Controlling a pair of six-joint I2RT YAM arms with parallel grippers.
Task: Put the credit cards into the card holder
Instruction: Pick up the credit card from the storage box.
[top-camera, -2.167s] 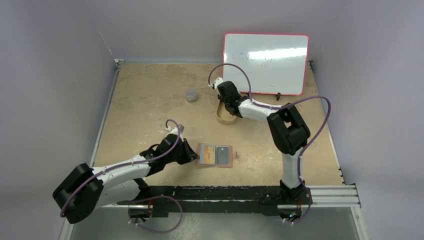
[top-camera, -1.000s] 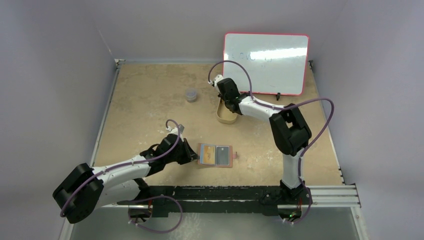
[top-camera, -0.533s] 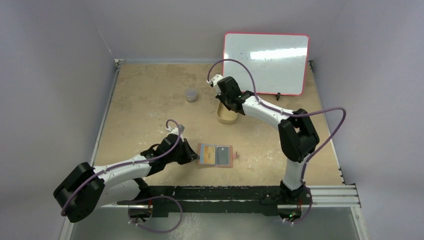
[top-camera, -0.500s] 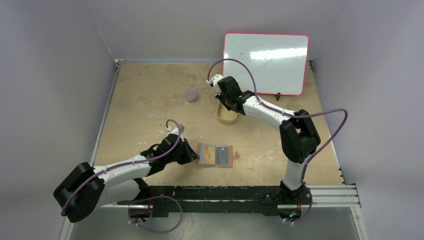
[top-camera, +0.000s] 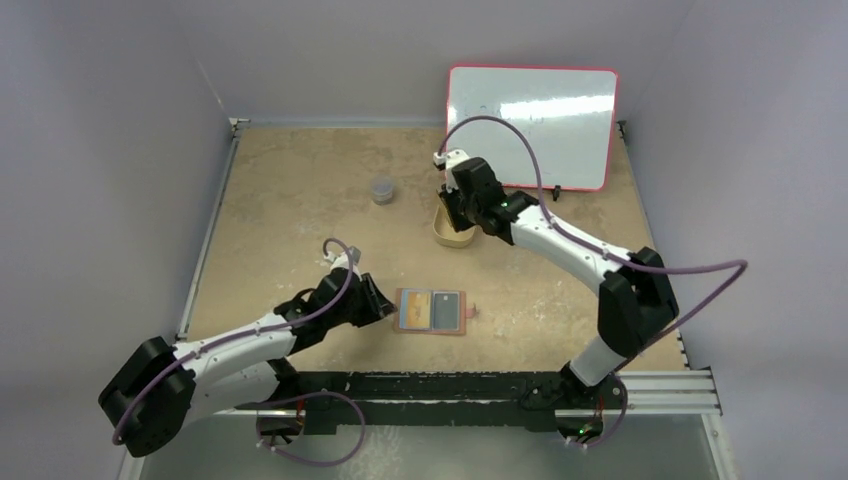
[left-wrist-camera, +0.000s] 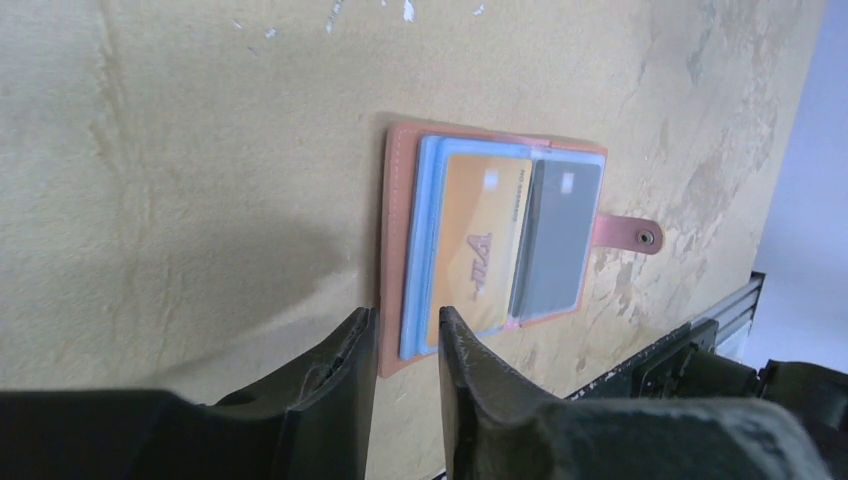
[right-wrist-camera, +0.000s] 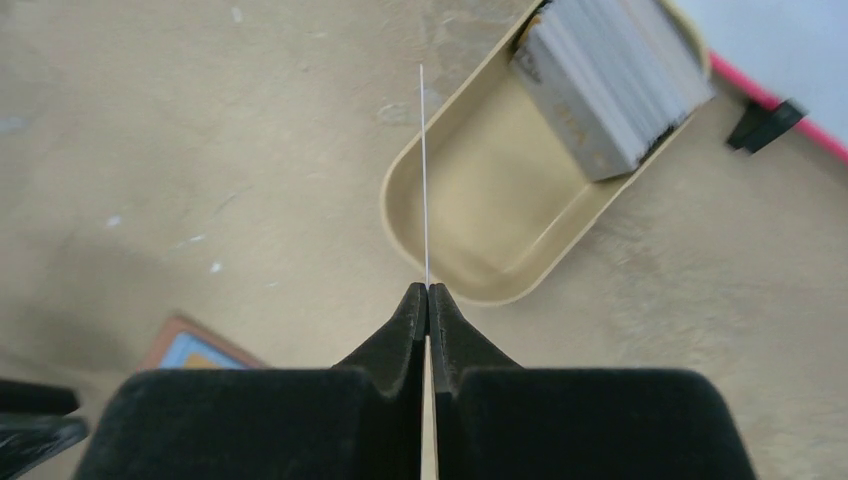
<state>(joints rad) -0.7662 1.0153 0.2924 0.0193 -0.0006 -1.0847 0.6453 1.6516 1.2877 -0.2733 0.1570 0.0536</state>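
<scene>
Right now your right gripper (right-wrist-camera: 428, 290) has its fingers pressed together on a single credit card (right-wrist-camera: 424, 170), which stands on edge and shows only as a thin pale line running straight out ahead of the fingertips. Beneath that card and just ahead of the gripper sits the tan oval tin (right-wrist-camera: 490, 210), with a stack of cards (right-wrist-camera: 610, 80) leaning in its far right end. A corner of the card holder (left-wrist-camera: 397, 200) shows well back to this gripper's lower left. Your left gripper (left-wrist-camera: 405, 335) sits low over the table (top-camera: 300, 200) with only a narrow gap between its fingers (left-wrist-camera: 340, 390), and the near edge of the open card holder lies in that gap; you cannot tell whether the fingers touch it. Ahead of this gripper the holder lies flat, showing a light blue card (left-wrist-camera: 425, 200), an orange card (left-wrist-camera: 480, 245) and a dark grey card (left-wrist-camera: 555, 240), with its snap tab (left-wrist-camera: 630, 233) at the right end. The whiteboard (top-camera: 530, 125) stands beyond the right gripper.
</scene>
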